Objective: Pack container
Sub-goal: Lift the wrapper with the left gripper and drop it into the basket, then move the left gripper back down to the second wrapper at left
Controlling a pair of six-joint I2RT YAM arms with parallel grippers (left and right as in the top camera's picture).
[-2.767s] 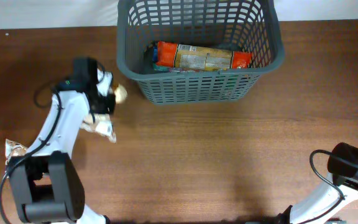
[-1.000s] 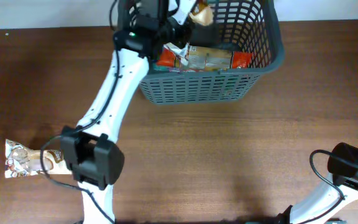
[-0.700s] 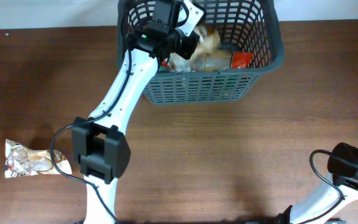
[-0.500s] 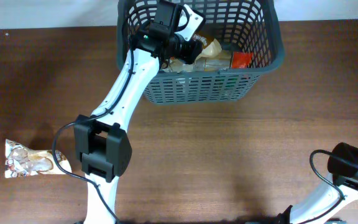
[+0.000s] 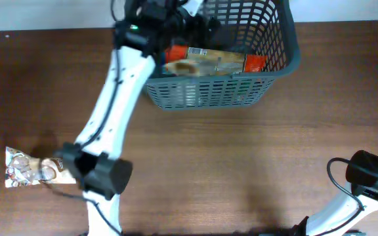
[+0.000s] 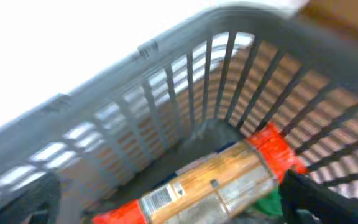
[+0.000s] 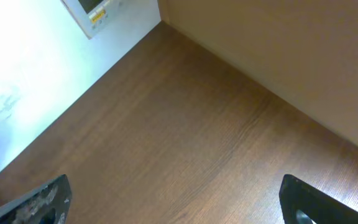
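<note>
Grey lattice container (image 5: 209, 92) sits at 12 o'clock on the wooden table (image 5: 241, 170), with a long orange-ended packet (image 5: 215, 60) lying inside. My left gripper (image 6: 173, 208) hangs over its 12 o'clock edge, fingers spread with nothing between them. My right gripper (image 7: 179, 205), out toward 4 o'clock, is likewise spread above the wood.

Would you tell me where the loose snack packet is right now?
In the overhead view, the snack packet lies at the table's far left, beside the left arm's dark lower joint, far from the container.
</note>
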